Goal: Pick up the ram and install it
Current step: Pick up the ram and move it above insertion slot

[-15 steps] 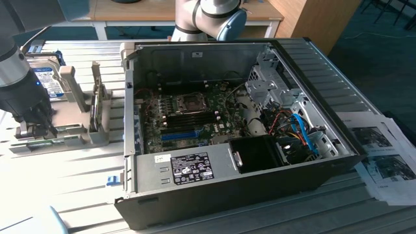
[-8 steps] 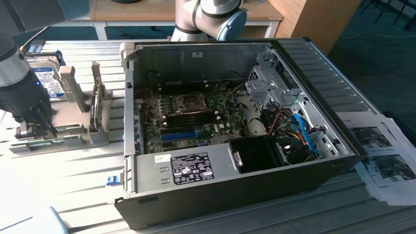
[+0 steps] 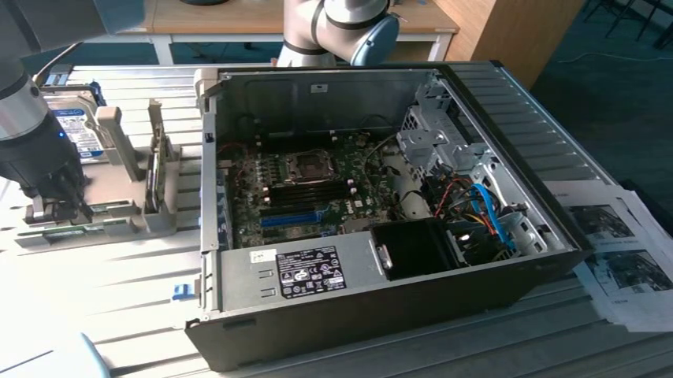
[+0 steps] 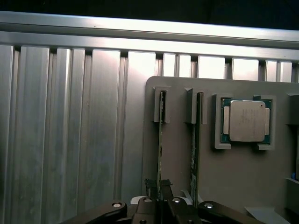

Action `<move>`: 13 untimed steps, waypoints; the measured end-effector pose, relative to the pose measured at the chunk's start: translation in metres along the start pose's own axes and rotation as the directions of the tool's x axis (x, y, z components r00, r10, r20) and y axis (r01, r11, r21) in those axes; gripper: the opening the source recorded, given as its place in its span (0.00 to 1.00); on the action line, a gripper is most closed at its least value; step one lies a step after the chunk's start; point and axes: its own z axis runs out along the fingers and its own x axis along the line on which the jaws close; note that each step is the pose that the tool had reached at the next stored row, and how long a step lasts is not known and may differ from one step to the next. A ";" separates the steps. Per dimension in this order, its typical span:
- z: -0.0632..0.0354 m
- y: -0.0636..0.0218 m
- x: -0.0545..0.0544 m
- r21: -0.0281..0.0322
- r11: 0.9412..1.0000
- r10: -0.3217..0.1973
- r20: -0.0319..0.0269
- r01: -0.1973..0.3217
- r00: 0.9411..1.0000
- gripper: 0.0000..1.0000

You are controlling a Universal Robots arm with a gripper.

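The gripper (image 4: pixel 160 190) is down at the grey holder (image 4: pixel 224 177), which lies on the slatted aluminium table (image 4: pixel 70 130). Its two dark fingers (image 4: pixel 167 189) stand on the two faces of the ram (image 4: pixel 161 135) and press against it with no gap to see, so the gripper is clenched on this stick. The ram is a long, thin green board. It stands on its edge in a narrow slot of the holder, and its far end sits in a small grey bracket. It is not lifted out of the slot.

Just beside it, in the next slot, a second ram stick (image 4: pixel 195 140) stands on its edge in the same way, parallel to the first one. Next to this, the square silver processor (image 4: pixel 245 121) lies flat in its own pocket of the holder.

In the exterior view the robot arm (image 3: pixel 27 118) reaches down at the exterior view's left, and a hard drive (image 3: pixel 76 130) with a blue-white label stands behind the holder. The open computer case (image 3: pixel 526 134) lies in the middle of the table, well apart from the gripper, and the motherboard (image 3: pixel 305 189) shows inside it. Some printed papers (image 3: pixel 620 252) lie at the exterior view's right of the case.
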 end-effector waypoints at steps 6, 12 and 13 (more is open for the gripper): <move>0.0000 0.0000 0.000 0.000 1.000 0.000 0.000 0.000 1.000 0.16; 0.0000 0.0000 0.000 0.000 1.000 0.000 0.000 0.000 1.000 0.16; 0.0000 0.0000 0.000 0.000 1.000 0.000 0.000 0.000 1.000 0.16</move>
